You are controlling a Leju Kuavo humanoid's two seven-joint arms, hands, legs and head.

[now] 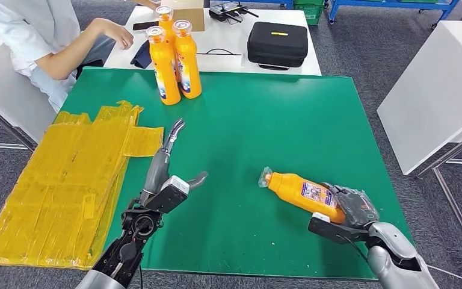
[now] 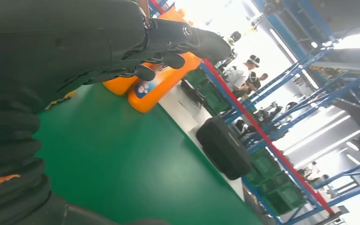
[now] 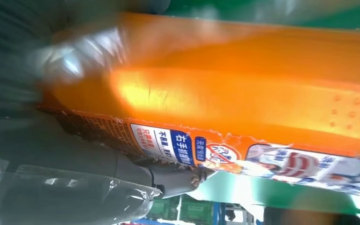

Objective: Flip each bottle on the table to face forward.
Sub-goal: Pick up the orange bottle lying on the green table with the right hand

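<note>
At far left: yellow plastic sheet [image 1: 66, 186] on green table [image 1: 313, 126]. Beside it, left hand [image 1: 171, 174], fingers spread, holding nothing. Far edge: three upright bottles [image 1: 175, 57], clustered, touching. Near right: lying bottle [image 1: 304, 192], cap toward table centre, base gripped by right hand [image 1: 352, 214]. Beyond, on white table [image 1: 234, 39]: black case [image 1: 277, 43].

A green table [image 1: 289, 129] carried yellow plastic sheets [image 1: 66, 180] at left, three upright orange bottles [image 1: 174, 57] at top, one lying bottle [image 1: 301, 191] lower right.
</note>
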